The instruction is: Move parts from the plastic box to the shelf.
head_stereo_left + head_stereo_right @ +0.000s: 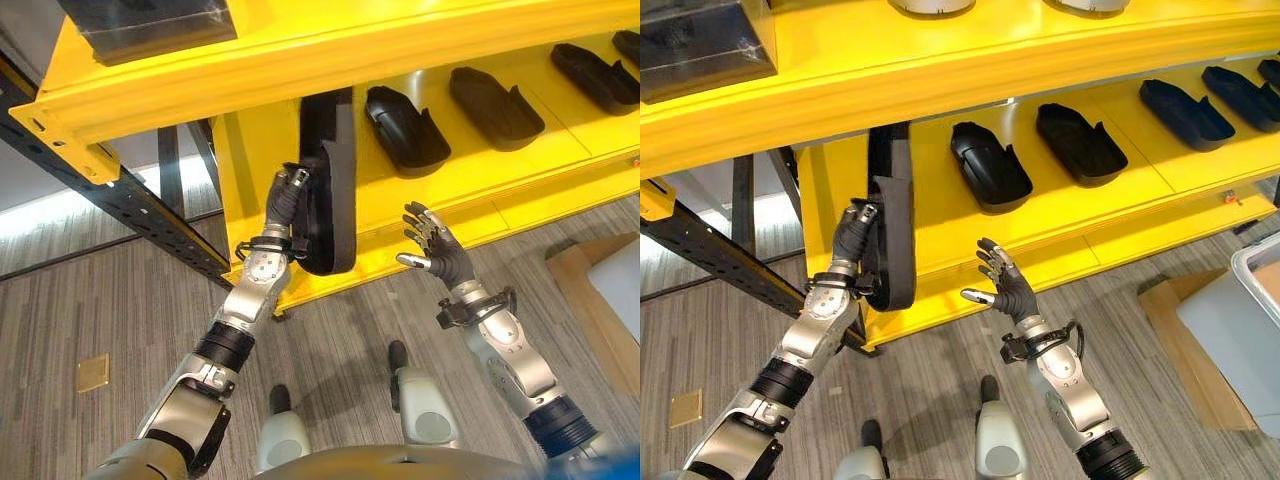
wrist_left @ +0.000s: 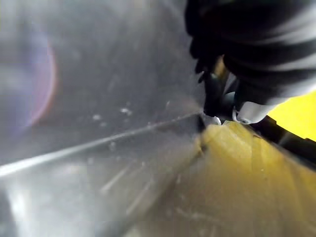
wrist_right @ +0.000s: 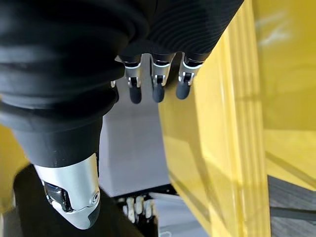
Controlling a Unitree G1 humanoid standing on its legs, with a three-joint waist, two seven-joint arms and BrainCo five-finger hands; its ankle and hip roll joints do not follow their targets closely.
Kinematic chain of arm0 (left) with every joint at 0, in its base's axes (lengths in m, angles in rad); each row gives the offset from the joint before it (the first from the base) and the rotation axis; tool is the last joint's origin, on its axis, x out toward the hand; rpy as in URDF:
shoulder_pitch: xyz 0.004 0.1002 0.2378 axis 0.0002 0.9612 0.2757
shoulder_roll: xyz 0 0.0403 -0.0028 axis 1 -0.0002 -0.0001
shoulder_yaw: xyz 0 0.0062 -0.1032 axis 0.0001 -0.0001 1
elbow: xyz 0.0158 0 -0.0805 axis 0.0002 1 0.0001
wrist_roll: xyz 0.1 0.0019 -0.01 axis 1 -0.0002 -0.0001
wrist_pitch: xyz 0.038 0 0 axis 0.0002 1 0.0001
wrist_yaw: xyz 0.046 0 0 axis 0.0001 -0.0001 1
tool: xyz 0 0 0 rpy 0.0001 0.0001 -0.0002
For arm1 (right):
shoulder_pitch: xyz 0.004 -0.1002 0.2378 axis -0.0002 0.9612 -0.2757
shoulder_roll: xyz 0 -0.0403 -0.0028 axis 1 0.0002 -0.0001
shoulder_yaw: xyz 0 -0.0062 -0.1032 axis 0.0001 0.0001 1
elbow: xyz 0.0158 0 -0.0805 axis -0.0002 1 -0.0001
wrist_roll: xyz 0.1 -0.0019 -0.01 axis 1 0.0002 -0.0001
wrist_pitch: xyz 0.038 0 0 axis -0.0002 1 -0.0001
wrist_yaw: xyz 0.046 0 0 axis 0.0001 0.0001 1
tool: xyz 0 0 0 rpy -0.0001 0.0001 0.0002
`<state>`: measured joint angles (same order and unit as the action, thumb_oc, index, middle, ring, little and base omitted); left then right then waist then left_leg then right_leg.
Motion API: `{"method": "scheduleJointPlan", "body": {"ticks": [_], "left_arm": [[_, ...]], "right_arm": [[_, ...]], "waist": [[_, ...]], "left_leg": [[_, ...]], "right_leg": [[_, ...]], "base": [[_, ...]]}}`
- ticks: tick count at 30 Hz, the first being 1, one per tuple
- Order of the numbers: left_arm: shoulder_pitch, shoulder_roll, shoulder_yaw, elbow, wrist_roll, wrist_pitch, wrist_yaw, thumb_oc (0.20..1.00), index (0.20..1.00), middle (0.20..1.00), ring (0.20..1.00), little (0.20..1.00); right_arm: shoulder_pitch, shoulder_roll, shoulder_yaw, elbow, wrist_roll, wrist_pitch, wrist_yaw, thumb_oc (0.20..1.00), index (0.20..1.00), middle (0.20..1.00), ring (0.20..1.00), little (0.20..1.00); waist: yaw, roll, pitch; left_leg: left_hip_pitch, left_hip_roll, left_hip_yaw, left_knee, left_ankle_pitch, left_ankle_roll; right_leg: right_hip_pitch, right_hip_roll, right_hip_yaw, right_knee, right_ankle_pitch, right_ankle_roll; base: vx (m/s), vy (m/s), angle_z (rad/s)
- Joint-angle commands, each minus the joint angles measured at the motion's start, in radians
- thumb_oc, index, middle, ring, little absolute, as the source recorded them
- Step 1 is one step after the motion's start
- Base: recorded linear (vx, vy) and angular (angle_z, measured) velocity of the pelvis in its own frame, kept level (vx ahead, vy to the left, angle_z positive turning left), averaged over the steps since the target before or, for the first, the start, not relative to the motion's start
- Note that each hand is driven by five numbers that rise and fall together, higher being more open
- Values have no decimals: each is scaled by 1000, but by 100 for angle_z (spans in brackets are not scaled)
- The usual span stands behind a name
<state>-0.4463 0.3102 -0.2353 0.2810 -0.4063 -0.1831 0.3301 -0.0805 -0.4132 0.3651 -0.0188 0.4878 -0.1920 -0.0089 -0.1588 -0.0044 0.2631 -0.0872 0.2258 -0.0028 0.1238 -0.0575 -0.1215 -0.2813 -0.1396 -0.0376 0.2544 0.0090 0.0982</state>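
Holding black part (image 1: 325, 185) upright in left hand (image 1: 287, 205), fingers curled round it | long axis vertical at yellow shelf (image 1: 480, 170) edge | right hand (image 1: 432, 250) spread empty, just beside

Bright, even light is falling from above in both eye views, making the yellow shelf (image 1: 470, 170) glow strongly. The upper board is casting a soft shadow over the back of the bay, where the black parts (image 1: 990, 165) are showing only faint sheen. A pale band of daylight is lying on the floor (image 1: 60, 215) at the far left. Straight shelf edges are bowing toward the frame corners. In the left wrist view, everything close is blurring: a grey part (image 2: 98, 123) is smearing, with a purplish flare at one edge. In the right wrist view the fingers (image 3: 157, 84) are staying fairly sharp against glaring yellow.
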Motion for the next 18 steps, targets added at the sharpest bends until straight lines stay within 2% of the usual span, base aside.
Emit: {"method": "scheduleJointPlan", "body": {"ticks": [1,8,18], "left_arm": [[-113,39,39,-6,-19,-109,50,200,200,200,200,200],[-399,145,26,290,-13,-88,138,200,200,200,200,200],[-700,225,-80,583,-60,-37,116,200,200,200,200,200]], "right_arm": [[-15,4,-18,-81,27,-64,-2,1000,1000,1000,1000,1000],[-12,-24,27,-98,69,-73,35,1000,1000,1000,1000,1000],[-2,-47,61,-106,104,-78,59,1000,1000,1000,1000,1000]], "waist": [[2,-21,-5],[-34,-31,15],[-62,-37,72]], "left_leg": [[-44,19,1,45,10,9],[-91,16,-1,77,12,-2],[-191,7,-25,169,-2,-10]], "right_leg": [[32,-45,19,77,-113,16],[-11,-52,22,112,-118,22],[-85,-69,31,190,-139,25]], "base": [[0,0,0],[-26,-1,-1],[-44,-8,2]]}}
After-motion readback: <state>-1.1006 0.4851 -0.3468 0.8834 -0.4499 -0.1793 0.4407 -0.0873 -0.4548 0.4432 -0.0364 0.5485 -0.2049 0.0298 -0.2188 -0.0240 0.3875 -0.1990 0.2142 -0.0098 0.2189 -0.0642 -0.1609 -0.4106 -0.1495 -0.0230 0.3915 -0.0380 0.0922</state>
